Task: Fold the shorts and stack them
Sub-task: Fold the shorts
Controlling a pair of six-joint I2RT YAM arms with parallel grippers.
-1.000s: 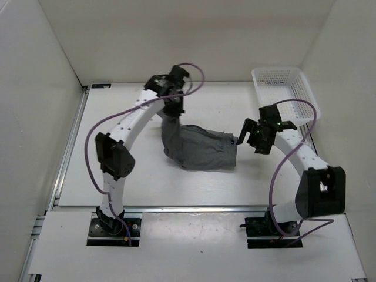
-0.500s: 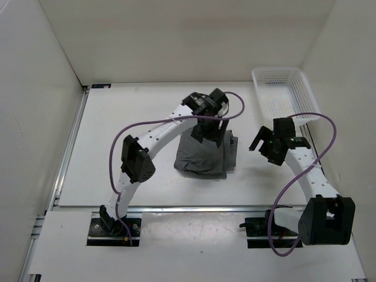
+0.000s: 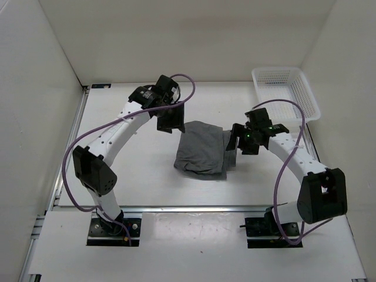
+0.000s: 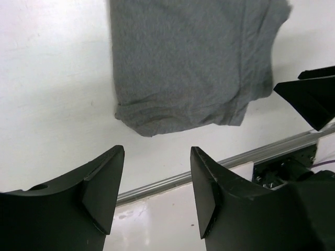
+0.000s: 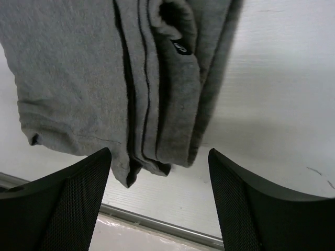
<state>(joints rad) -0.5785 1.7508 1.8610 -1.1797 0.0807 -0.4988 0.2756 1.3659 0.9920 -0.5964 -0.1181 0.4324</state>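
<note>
The grey shorts (image 3: 201, 151) lie folded into a compact stack in the middle of the table. They fill the top of the left wrist view (image 4: 188, 63), and their layered right edge shows in the right wrist view (image 5: 152, 78). My left gripper (image 3: 171, 121) hovers just off the shorts' back left corner. It stands open (image 4: 157, 183) with only bare table between its fingers. My right gripper (image 3: 237, 143) is at the shorts' right edge. It is open wide (image 5: 159, 193) with nothing between its fingers, and the folded edge lies just ahead of them.
A white mesh basket (image 3: 286, 92) stands at the back right corner, behind the right arm. White walls close in the table on three sides. A metal rail (image 3: 188, 208) runs along the near edge.
The left gripper carried the shorts' left part over to the right, let go and drew back to the left. The right gripper moved in to the folded right edge.
</note>
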